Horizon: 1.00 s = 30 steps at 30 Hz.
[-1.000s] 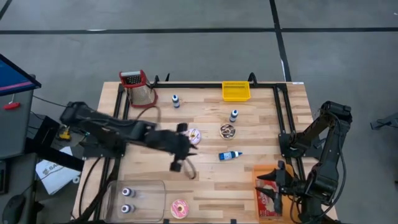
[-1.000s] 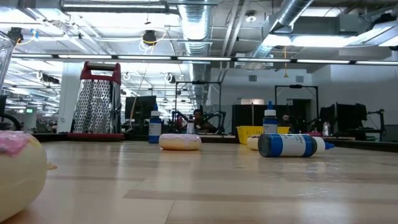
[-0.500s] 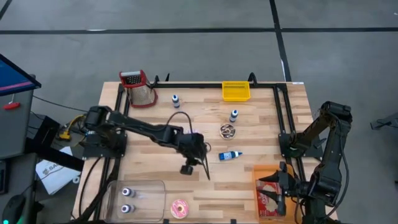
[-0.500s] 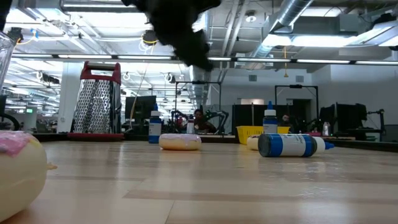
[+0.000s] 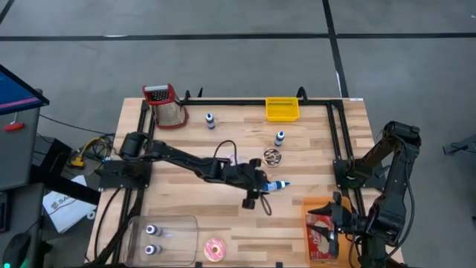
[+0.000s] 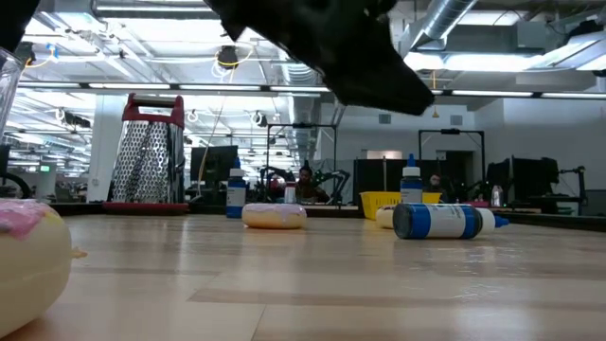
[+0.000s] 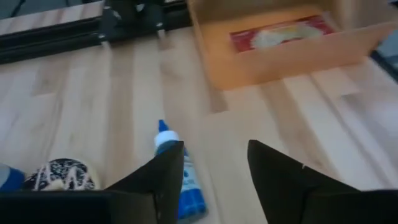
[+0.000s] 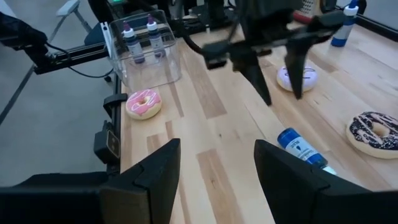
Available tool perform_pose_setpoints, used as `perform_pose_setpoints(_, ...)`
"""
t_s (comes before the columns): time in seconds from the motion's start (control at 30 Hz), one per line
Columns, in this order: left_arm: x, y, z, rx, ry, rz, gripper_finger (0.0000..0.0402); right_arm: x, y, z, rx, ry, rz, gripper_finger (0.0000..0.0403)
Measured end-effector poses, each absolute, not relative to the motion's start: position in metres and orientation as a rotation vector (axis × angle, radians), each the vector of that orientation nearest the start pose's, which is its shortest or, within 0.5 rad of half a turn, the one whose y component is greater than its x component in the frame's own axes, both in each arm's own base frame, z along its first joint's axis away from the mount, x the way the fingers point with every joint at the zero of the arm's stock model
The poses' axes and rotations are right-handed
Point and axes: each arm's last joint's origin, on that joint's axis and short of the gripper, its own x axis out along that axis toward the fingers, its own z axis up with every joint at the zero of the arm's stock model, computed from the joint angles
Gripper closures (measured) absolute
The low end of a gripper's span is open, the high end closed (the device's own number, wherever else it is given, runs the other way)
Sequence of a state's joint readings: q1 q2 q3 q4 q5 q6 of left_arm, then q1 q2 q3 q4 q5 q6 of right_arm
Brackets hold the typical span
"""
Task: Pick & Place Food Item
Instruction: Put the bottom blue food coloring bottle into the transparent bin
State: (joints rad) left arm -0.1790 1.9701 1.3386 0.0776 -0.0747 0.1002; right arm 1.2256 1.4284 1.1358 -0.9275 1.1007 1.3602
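high view: left hand point(image 5: 262, 186), fingers apart and empty, just beside lying blue bottle point(image 5: 277, 185), chocolate donut point(image 5: 272, 156) near.

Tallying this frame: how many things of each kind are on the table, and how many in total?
Donuts: 3 - pink donut, chocolate donut, white donut
Bottles: 5 - upright bottles, lying bottle, boxed bottles
Containers: 3 - yellow bin, clear box, orange box
Grater: 1
Red package: 1
Total: 13
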Motion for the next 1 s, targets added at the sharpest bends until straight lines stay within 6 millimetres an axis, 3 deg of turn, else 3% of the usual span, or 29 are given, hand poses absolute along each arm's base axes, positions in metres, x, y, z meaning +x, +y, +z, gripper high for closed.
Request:
perform_pose_setpoints(0.17,0.442,-0.072,0.191,0.168,0.562,-0.115,0.0208,0.114,0.237,0.275,0.205,0.425,-0.213,0.0205)
perform_pose_setpoints(0.3,0.445,-0.057,0.189,0.154,0.587,-0.082,0.0211,0.115,0.236,0.275,0.2,0.439,-0.217,0.0205)
perform_pose_setpoints(0.37,0.44,-0.049,0.191,0.172,0.641,-0.068,0.0216,0.117,0.233,0.273,0.188,0.484,-0.228,0.0205)
perform_pose_setpoints(0.43,0.432,-0.045,0.207,0.182,0.655,-0.066,0.022,0.124,0.226,0.27,0.172,0.565,-0.254,0.0205)
perform_pose_setpoints(0.53,0.413,-0.041,0.243,0.177,0.64,-0.066,0.0226,0.139,0.212,0.266,0.157,0.712,-0.313,0.0205)
perform_pose_setpoints(0.73,0.359,-0.042,0.294,0.178,0.54,-0.07,0.0233,0.179,0.181,0.262,0.101,0.912,-0.345,0.0205)
perform_pose_setpoints(0.83,0.325,-0.049,0.303,0.178,0.516,-0.105,0.0237,0.197,0.162,0.261,0.091,0.994,-0.354,0.0205)
perform_pose_setpoints(1.0,0.27,-0.065,0.296,0.191,0.44,-0.185,0.0245,0.221,0.131,0.259,0.07,1.125,-0.303,0.0205)
